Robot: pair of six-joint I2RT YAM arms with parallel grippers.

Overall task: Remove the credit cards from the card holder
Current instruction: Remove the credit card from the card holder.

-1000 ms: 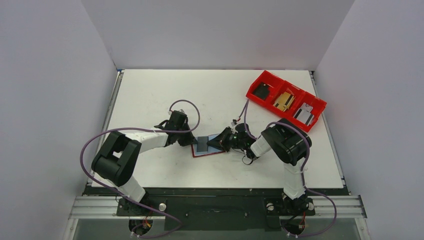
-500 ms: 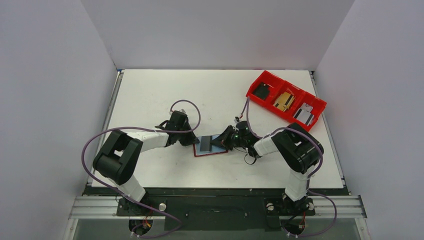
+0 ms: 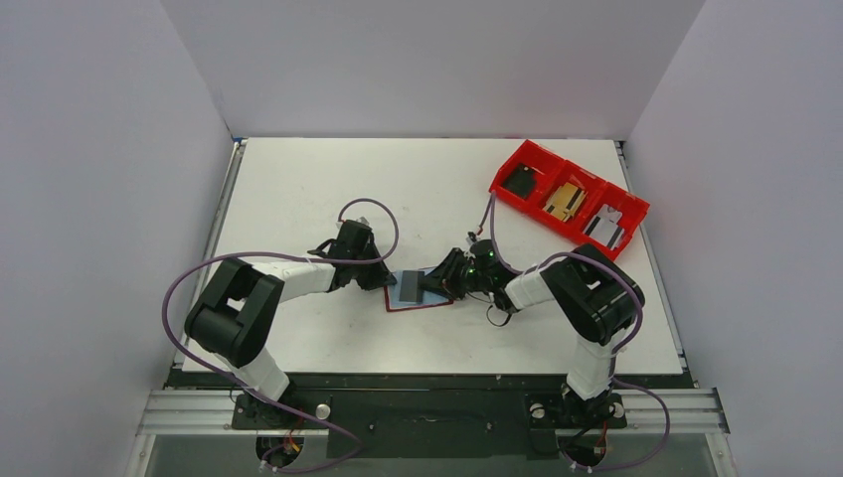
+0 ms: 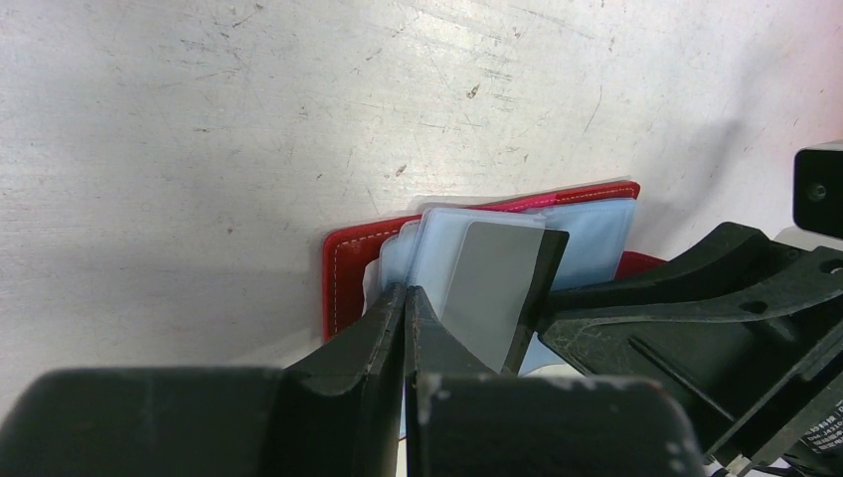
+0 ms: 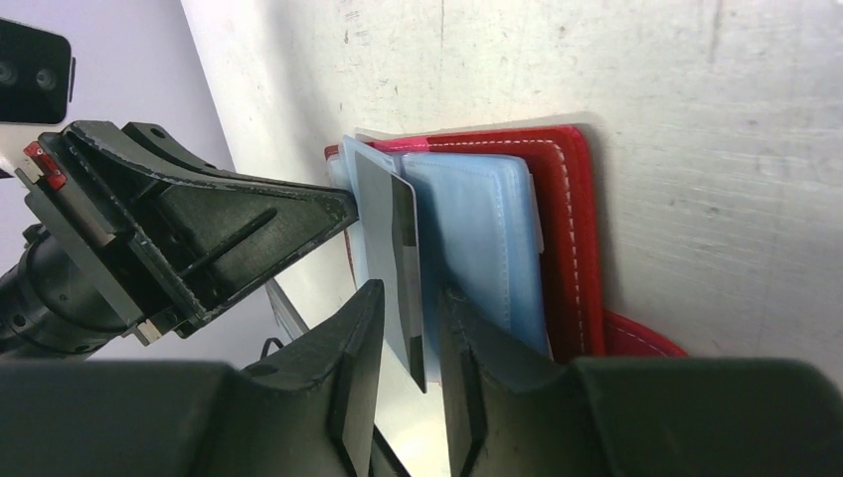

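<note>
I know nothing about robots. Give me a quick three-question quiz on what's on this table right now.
1. True or false: the dark red folding card holder lies inside the bright red three-compartment bin.
2. The thin grey rectangular card stands between which gripper's fingers? A. left gripper B. right gripper C. neither
3. Are the left gripper's jaws open or shut?
Key: 1 false; 2 B; 3 shut.

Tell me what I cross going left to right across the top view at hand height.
In order: left hand → grey credit card → right hand → red bin. The card holder lies under the first three, so I leave it out.
</note>
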